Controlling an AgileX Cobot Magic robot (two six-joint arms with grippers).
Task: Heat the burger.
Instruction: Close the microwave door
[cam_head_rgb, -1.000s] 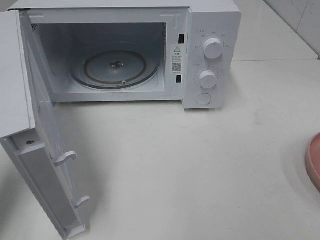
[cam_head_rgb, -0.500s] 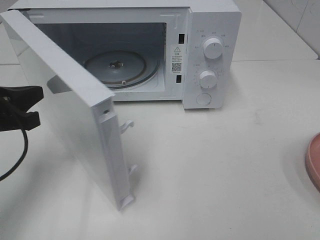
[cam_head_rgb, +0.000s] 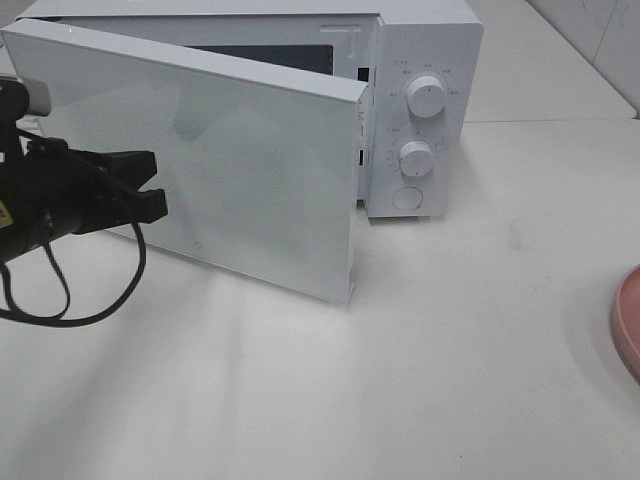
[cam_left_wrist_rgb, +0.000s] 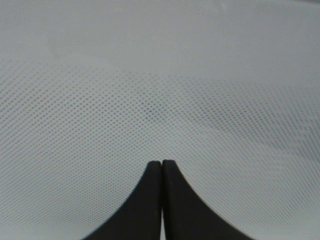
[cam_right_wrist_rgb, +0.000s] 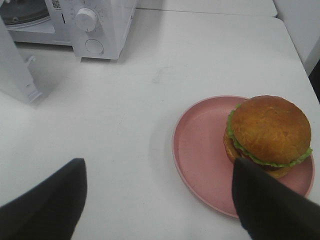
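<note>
My left gripper (cam_head_rgb: 150, 185) is showing matte black, w/ a thin black cable (cam_head_rgb: 95, 300) looping under the arm. Fingers (cam_left_wrist_rgb: 145, 200) are tapering in smooth curves. Right gripper (cam_right_wrist_rgb: 160, 200) fingers (cam_right_wrist_rgb: 270, 205) are looking black & blunt too.

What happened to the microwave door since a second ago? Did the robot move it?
The microwave door swung from wide open to nearly closed, so it now hides the inside. The left gripper, shut, came in from the left and sits against the door's front, pushing it. Nothing was grabbed. The microwave, the pink plate and the burger on it stayed put, and the right gripper stayed open.
</note>
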